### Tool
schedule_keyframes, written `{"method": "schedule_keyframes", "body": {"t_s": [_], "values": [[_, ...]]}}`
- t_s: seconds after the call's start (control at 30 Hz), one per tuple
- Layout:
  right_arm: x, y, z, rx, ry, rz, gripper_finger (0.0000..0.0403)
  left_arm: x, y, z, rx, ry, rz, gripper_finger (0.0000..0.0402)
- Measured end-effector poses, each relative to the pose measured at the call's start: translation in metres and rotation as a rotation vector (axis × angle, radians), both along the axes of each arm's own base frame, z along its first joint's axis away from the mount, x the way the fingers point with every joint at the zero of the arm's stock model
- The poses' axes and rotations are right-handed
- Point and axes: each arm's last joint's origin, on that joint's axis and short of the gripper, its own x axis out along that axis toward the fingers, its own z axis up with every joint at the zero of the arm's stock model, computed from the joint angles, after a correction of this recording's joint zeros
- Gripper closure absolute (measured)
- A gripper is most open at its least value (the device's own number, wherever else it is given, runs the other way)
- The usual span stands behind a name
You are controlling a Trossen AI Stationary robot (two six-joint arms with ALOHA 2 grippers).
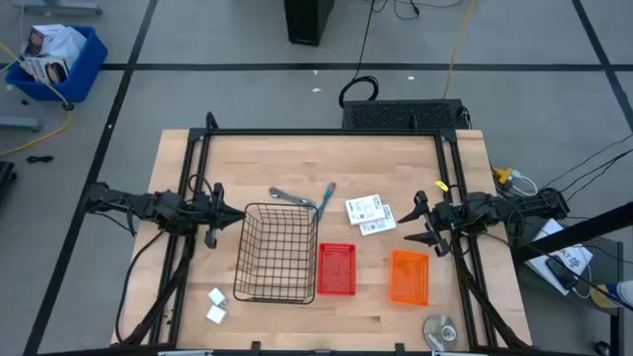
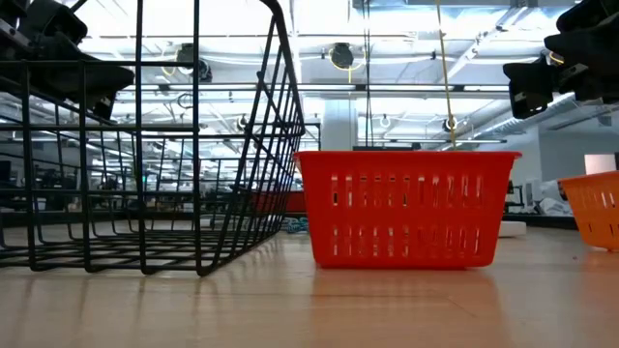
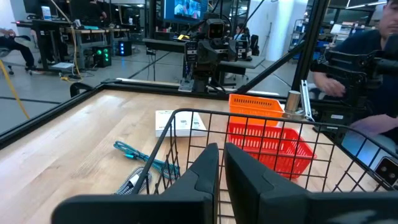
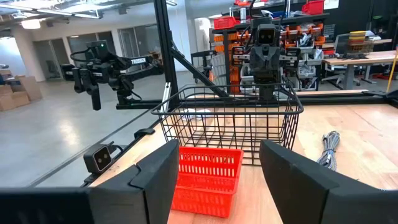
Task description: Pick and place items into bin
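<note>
Bundled cables [image 1: 305,197], one teal and one grey, lie crossed on the counter [image 1: 257,158] just behind the far rim of the black wire basket [image 1: 278,253]; nothing grips them.

Left jaws [image 1: 237,214]: clenched, the two dark fingers [image 3: 205,165] nearly meeting with only a thin gap, holding nothing. They hang just beside the basket's left rim, pointing across it.

Right jaws [image 1: 415,220]: released, fingers [image 4: 158,168] partly open, holding nothing. They sit right of the small boxes, aimed toward the basket; the right wrist view looks between them at the red bin and the wire basket behind it.

Small boxes: white with green print, in a loose overlapping pile on the counter, between the cables and the right jaws, behind the gap between the two coloured bins.

White blocks [image 1: 216,305]: two small ones, close together near the front left of the counter, just off the basket's front left corner.

Bins: red bin [image 1: 336,269] touching or just beside the basket's right side; orange bin [image 1: 409,276] to its right, apart from it. From above, all three containers look empty.

Upright silver cylinder [image 1: 440,329] at the front edge, in front of the orange bin.

A person [image 3: 364,59] in dark clothing shows beyond the counter in the left wrist view.
</note>
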Motion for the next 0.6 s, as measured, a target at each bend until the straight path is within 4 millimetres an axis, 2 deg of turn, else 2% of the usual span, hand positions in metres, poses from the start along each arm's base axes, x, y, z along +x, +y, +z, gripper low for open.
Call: {"method": "schedule_keyframes", "body": {"t_s": [0.6], "values": [[0.0, 0.0, 0.0, 0.0, 0.001, 0.0, 0.0184, 0.0, 0.0, 0.0, 0.0, 0.0, 0.0, 0.0369]]}}
